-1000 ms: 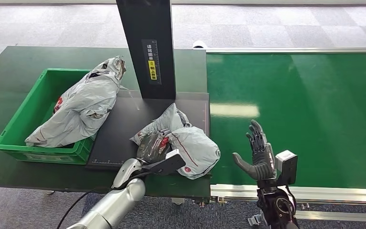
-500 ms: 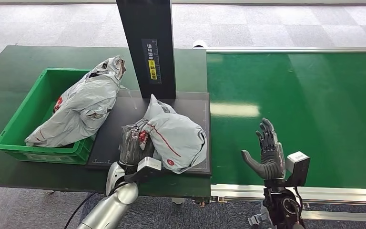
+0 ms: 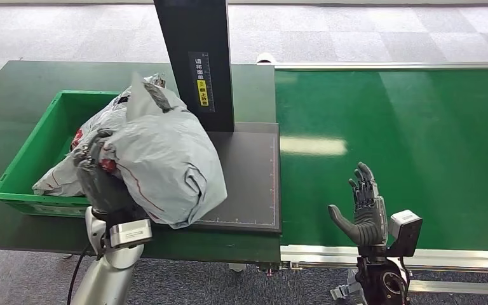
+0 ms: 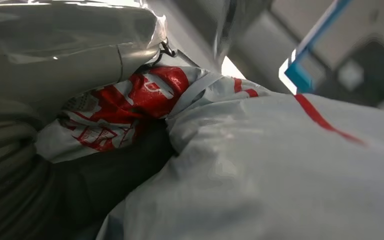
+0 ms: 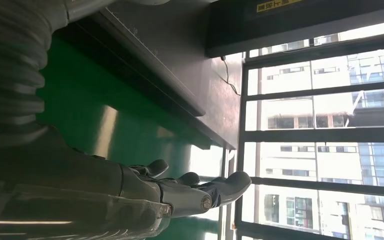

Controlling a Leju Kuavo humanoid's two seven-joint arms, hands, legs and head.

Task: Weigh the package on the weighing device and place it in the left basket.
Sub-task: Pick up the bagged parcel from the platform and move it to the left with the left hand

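Leftmost, green basket [image 3: 22,166] beside scale platform [image 3: 248,181], holding another grey bag [image 3: 57,181]. Left hand [image 3: 98,178] grasping grey package [image 3: 162,159], raised over platform's left edge. Right of platform, right hand [image 3: 362,210] empty, fingers spread above green belt [image 3: 419,140].

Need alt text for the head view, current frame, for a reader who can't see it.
The robot's left hand holds a large grey plastic-wrapped package lifted above the black weighing platform, beside a green basket that already holds another grey package. The right hand is open with fingers spread, over the near edge of the green conveyor belt.
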